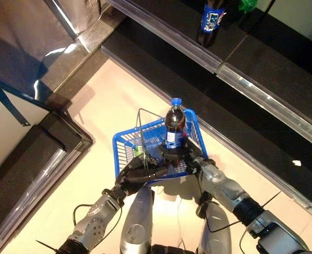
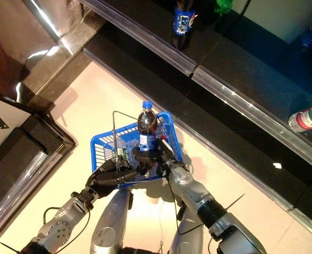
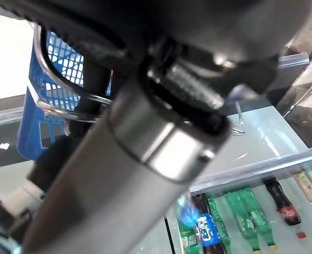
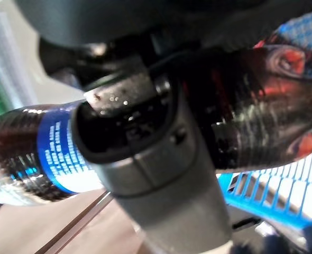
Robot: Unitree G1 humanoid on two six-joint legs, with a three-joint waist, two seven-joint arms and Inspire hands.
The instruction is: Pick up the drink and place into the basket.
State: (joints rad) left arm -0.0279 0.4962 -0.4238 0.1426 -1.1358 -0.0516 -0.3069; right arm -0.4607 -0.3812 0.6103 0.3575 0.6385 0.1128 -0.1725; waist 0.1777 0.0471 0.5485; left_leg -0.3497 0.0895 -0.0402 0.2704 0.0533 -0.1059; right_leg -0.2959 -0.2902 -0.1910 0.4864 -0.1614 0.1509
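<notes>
- The drink (image 1: 175, 123), a dark bottle with a blue cap and blue label, is held upright over the blue basket (image 1: 125, 145).
- The right hand (image 1: 178, 155) has its fingers wrapped round the bottle's lower part.
- The left hand (image 1: 136, 173) is curled on the basket's wire handle (image 3: 61, 100), holding the basket over the floor.
- Picking up looks done. What is left is to lower the bottle into the basket and let go.
- More bottles stay on the dark shelf (image 2: 235, 79) at the far side.

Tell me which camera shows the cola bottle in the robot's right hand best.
The left eye view: the cola bottle stands whole and upright in the right hand above the blue basket. The right eye view matches; the right wrist view shows its label and dark body but not the cap; the left wrist view, nothing.
</notes>
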